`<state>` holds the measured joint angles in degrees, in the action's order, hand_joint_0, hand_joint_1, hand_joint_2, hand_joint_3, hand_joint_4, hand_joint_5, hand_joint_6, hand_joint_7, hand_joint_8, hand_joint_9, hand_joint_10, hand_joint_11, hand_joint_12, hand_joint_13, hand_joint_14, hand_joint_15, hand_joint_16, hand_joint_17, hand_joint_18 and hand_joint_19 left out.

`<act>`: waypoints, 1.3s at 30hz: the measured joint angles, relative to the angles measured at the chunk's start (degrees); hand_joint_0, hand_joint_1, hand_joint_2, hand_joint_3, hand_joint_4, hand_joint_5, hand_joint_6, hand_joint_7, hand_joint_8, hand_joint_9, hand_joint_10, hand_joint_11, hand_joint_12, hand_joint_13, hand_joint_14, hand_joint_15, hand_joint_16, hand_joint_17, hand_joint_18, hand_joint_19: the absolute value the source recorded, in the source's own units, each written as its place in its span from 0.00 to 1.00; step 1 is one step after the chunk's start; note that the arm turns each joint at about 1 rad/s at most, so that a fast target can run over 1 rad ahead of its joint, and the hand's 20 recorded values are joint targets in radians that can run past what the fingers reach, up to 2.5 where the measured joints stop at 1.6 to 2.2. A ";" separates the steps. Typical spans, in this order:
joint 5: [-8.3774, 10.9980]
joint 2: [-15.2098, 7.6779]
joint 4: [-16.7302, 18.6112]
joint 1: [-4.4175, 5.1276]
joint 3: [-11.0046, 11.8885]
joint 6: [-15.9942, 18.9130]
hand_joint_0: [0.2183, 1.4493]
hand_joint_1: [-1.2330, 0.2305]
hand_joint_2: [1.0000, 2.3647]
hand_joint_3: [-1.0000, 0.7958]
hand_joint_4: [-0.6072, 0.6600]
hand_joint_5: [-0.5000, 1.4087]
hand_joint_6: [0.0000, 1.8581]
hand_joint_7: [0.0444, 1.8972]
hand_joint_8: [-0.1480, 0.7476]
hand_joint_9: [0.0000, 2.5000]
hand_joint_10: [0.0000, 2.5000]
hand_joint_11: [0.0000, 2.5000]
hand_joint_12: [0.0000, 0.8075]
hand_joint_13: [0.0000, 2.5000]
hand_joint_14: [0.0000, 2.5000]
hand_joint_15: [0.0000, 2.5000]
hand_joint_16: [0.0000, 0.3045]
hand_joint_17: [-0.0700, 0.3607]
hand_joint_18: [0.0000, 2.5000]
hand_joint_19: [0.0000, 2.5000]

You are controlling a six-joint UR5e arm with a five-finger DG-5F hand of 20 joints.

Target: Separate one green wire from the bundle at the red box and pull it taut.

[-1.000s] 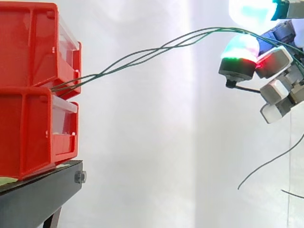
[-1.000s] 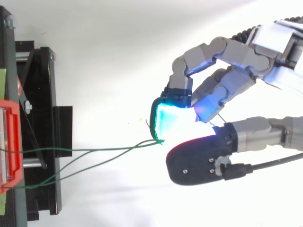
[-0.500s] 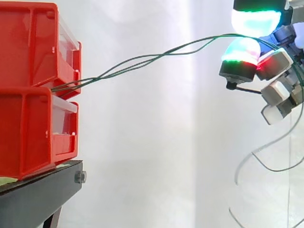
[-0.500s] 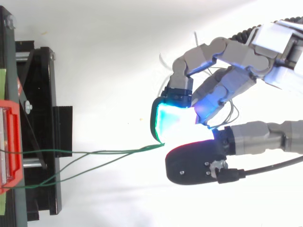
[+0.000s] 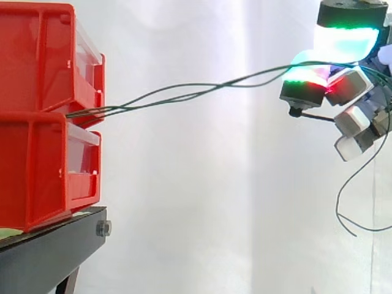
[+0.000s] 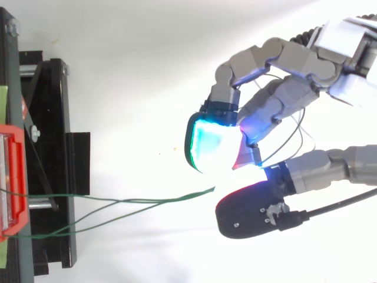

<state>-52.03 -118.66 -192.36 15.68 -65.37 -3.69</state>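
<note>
1. Hand (image 6: 285, 97) enters from the right in the top view, with the fingers curled and the thumb drawn in under them. One cyan-glowing fingertip pad (image 6: 211, 144) faces the thumb's pad, and the thin green wires (image 5: 184, 95) pass into the narrow gap between the two. The hand reads as closed in a pinch on those wires.
2. In the side view the hand (image 5: 355, 119) sits high at the right edge. The wires pass between an upper pad glowing white and green and a lower pad glowing green and red.
3. The wires leave the two stacked red plastic bins with clear fronts (image 5: 37, 67) at the seam between the upper and lower bin. From there they rise in a shallow, slightly bowed line to the hand.
4. Seen from above, two strands are apart at the red bin (image 6: 12, 177). They meet about halfway out or farther and continue close together to the pinch. It cannot be told whether one strand or both are held.
5. A loose green wire tail (image 5: 343, 202) hangs in a curve below the hand, clear of everything else.
6. The bins stand on a black metal stand (image 5: 49, 251) in front of a white curtain (image 5: 184, 214).
</note>
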 measured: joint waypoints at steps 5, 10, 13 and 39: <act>0.00 0.00 0.05 0.10 -0.02 0.00 0.20 0.41 0.00 0.28 0.62 0.17 0.48 0.50 0.50 0.45 0.01 0.45 0.53 0.38 0.01 0.32 0.21 0.49 0.30 0.26; 0.05 -0.01 0.27 0.27 -0.67 -0.02 0.19 0.43 0.00 0.28 0.63 0.17 0.47 0.49 0.51 0.46 0.01 0.45 0.54 0.43 0.01 0.37 0.21 0.50 0.31 0.27; 0.13 -0.03 1.17 0.30 -2.36 -0.01 0.22 0.40 0.00 0.28 0.62 0.16 0.47 0.50 0.49 0.46 0.01 0.46 0.51 0.43 0.01 0.39 0.20 0.49 0.30 0.27; 0.27 -0.07 7.47 0.67 -5.21 -2.06 0.27 0.31 0.01 0.33 0.60 0.17 0.43 0.52 0.47 0.45 0.01 0.46 0.42 0.54 0.01 0.52 0.19 0.47 0.28 0.28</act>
<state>-51.77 -118.73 -184.89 16.35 -70.58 -5.75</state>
